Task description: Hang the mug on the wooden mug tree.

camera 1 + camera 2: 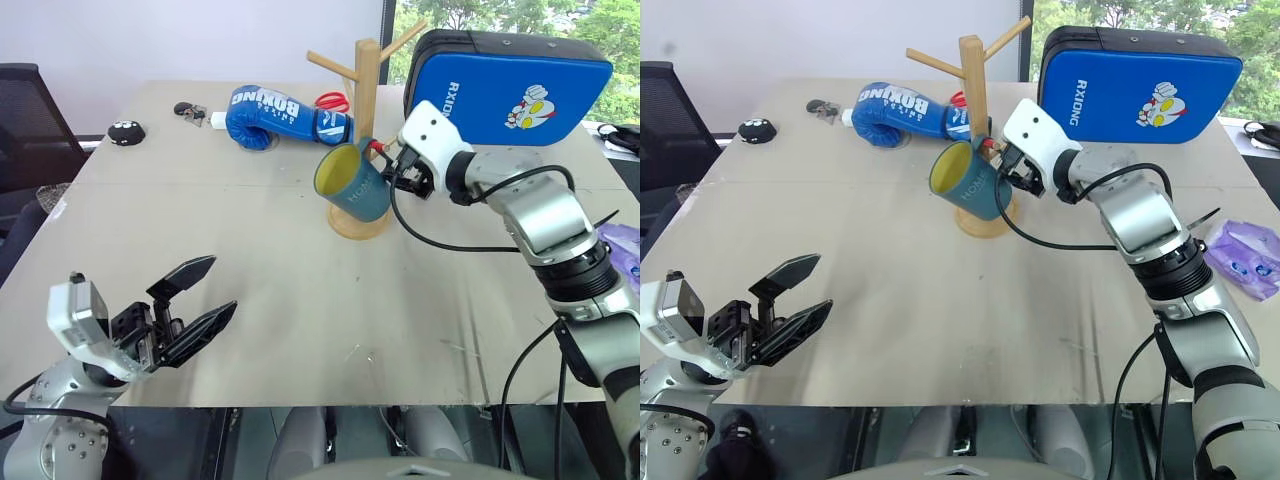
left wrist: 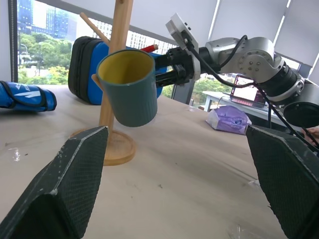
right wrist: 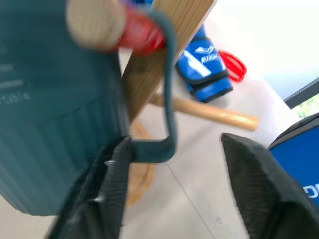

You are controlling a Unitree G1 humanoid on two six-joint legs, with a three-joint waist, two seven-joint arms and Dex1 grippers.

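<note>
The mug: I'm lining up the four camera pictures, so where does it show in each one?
Left eye view: the mug hangs tilted against the wooden mug tree, upper centre.
Right eye view: same spot, slightly further left.
Left wrist view: upper left of centre, yellow inside showing.
Right wrist view: its teal wall and handle close up.
Shared landmark: the mug tree's post.

mug tree [image 2: 118, 74] top beyond frame edge

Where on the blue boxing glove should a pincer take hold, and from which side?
Grip the boxing glove across its narrower cuff, coming from above. It lies flat on the table; the padded fist end looks too bulky, and the mug tree crowds the cuff's side.
</note>
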